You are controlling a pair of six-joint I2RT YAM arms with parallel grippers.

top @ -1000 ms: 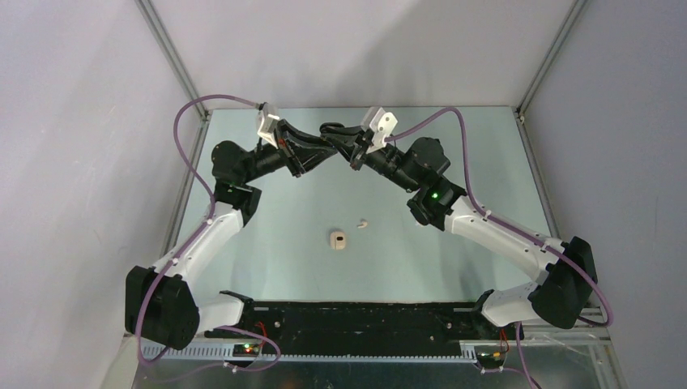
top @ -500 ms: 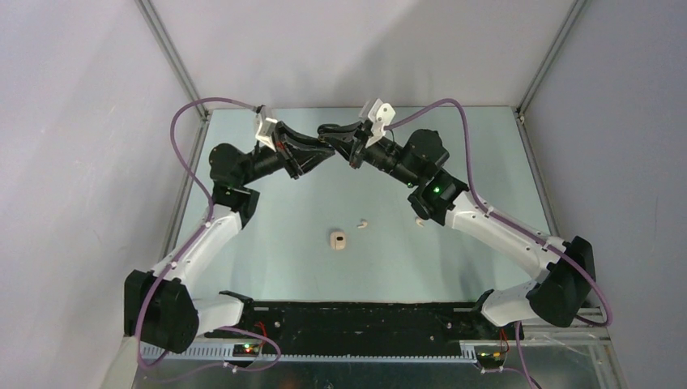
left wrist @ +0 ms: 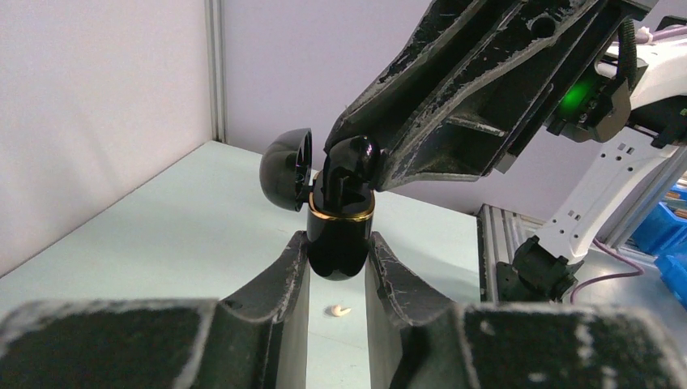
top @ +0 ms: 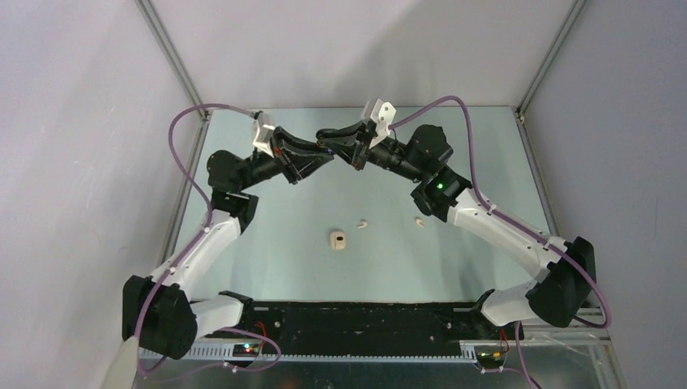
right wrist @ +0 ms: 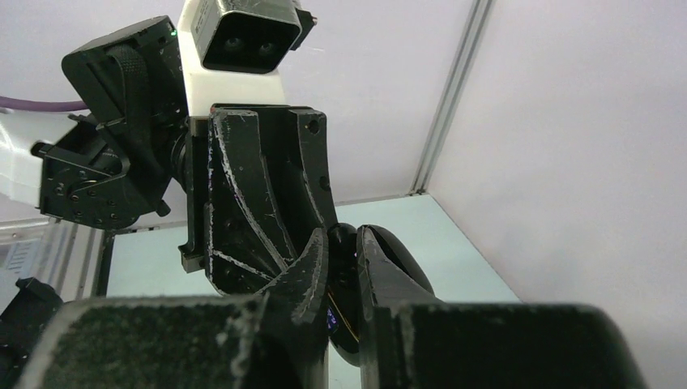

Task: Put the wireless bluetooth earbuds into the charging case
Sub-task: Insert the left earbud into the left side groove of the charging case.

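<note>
My left gripper (top: 322,156) (left wrist: 339,243) is shut on a black charging case (left wrist: 340,239) with a gold rim, held upright above the table's far middle, its lid (left wrist: 286,168) hinged open to the left. My right gripper (top: 335,147) (right wrist: 344,243) comes in roughly level from the right and is shut on a black earbud (left wrist: 354,156) (right wrist: 343,247), which sits at the case's mouth. A cream earbud (top: 363,222) (left wrist: 338,309) lies on the table. A second cream earbud (top: 420,220) lies beside the right forearm. A cream case (top: 339,240) sits closed mid-table.
The green table (top: 275,259) is walled by grey panels on three sides, with aluminium posts at the far corners. A black rail (top: 364,320) runs along the near edge between the arm bases. Purple cables loop above both arms.
Both grippers stay joined at the black case. The right arm's elbow has swung back and up, uncovering the second cream earbud. The left forearm has shifted slightly down and left.
</note>
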